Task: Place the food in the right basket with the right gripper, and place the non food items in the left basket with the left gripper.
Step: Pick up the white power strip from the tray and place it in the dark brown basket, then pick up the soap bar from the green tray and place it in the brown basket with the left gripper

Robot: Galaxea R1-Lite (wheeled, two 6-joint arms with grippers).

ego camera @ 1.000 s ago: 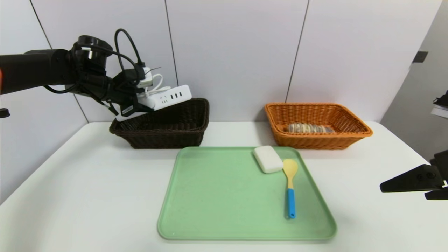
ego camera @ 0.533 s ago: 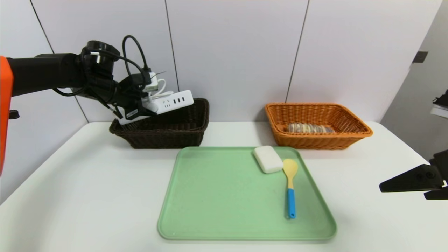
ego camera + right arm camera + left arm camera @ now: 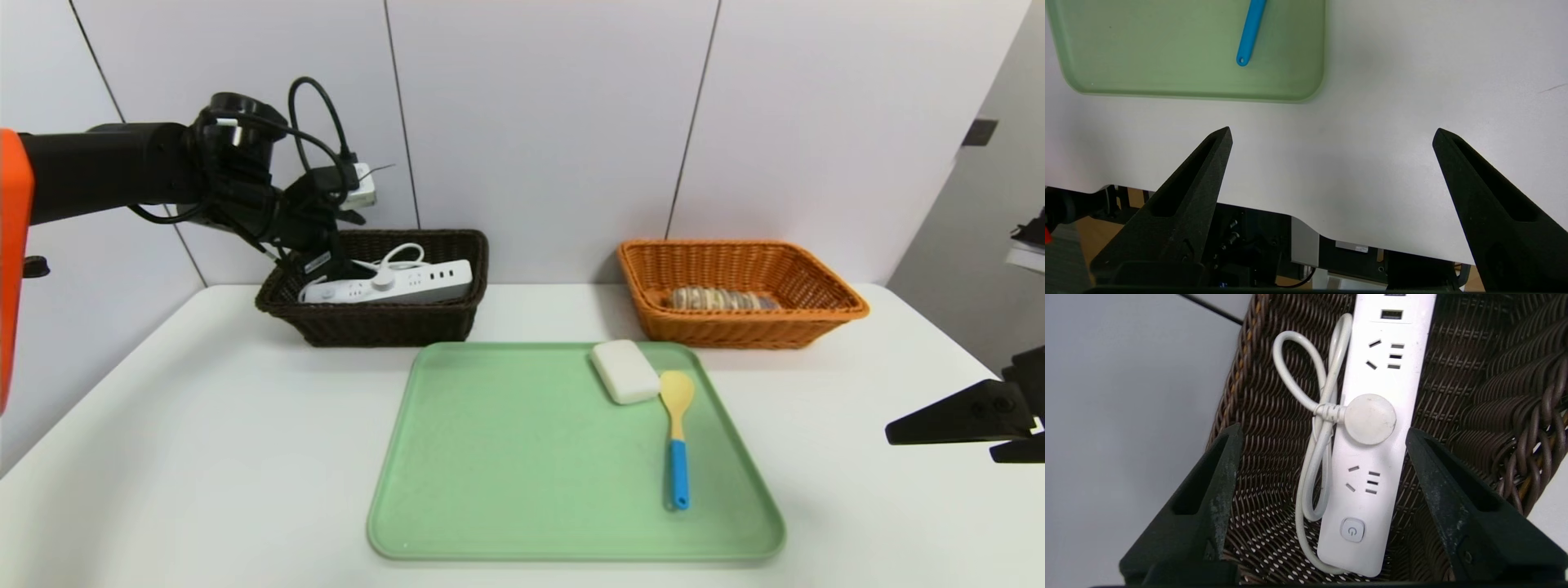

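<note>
Down into the dark brown basket (image 3: pixel 384 325) goes the power strip (image 3: pixel 390 287), freed from my left gripper (image 3: pixel 1323 435), which hovers spread above it. My right gripper (image 3: pixel 1333 136) waits open beyond the tray's right side. The striped loaf (image 3: pixel 718 299) lies in the orange basket (image 3: pixel 747 331).

My fingers (image 3: pixel 1186 192) stand wide apart over the bare white table (image 3: pixel 1331 163), with nothing between them. Beyond the tip of one finger lies a corner of the green tray (image 3: pixel 1167 94), and on it I see the blue handle (image 3: pixel 1251 32) of a utensil, well apart from me. Past the table's edge, dark machinery (image 3: pixel 1249 241) shows between and behind my fingers.
</note>
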